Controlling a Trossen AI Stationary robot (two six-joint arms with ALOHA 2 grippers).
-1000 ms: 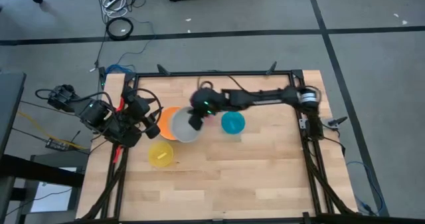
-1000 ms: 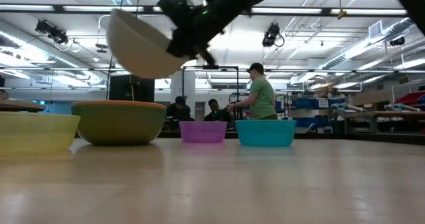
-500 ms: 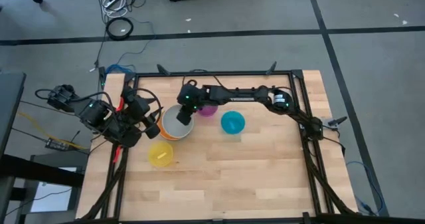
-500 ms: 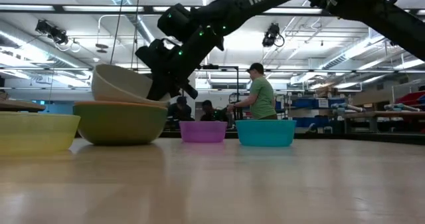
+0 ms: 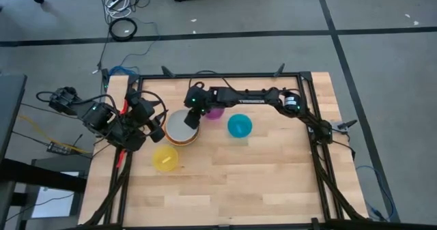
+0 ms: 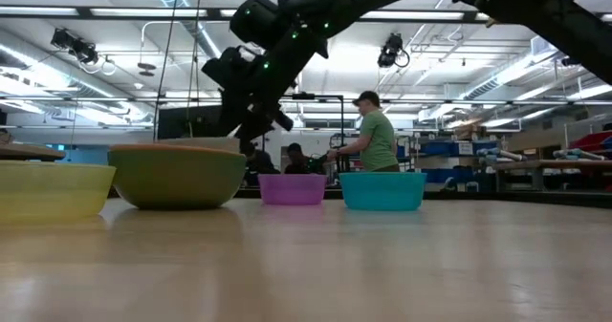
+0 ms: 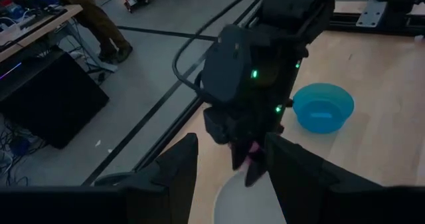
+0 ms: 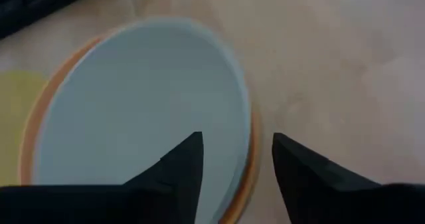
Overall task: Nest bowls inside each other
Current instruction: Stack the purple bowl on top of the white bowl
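**White bowl seated in the stack, right claw parted above its rim**

Bowls of three sizes are now nested near the worktop's left edge: the white bowl (image 5: 180, 125) is sunk inside the orange bowl (image 8: 250, 159), which sits in the sage green bowl (image 6: 177, 175). The right gripper (image 5: 192, 119) is held just over the white bowl's rim, on the side toward the purple bowl (image 5: 215, 112), its fingers parted and nothing between them. A second ago the white bowl was clamped and carried aloft; half a second ago it was tilted onto the stack; now it is level and released. The purple bowl lies just beside the right gripper and is judged the nearest next pick; the blue bowl (image 5: 239, 125) stands a little farther toward the right edge, and the yellow bowl (image 5: 164, 157) toward the front. The left gripper (image 7: 229, 167) waits at the left edge, fingers apart.
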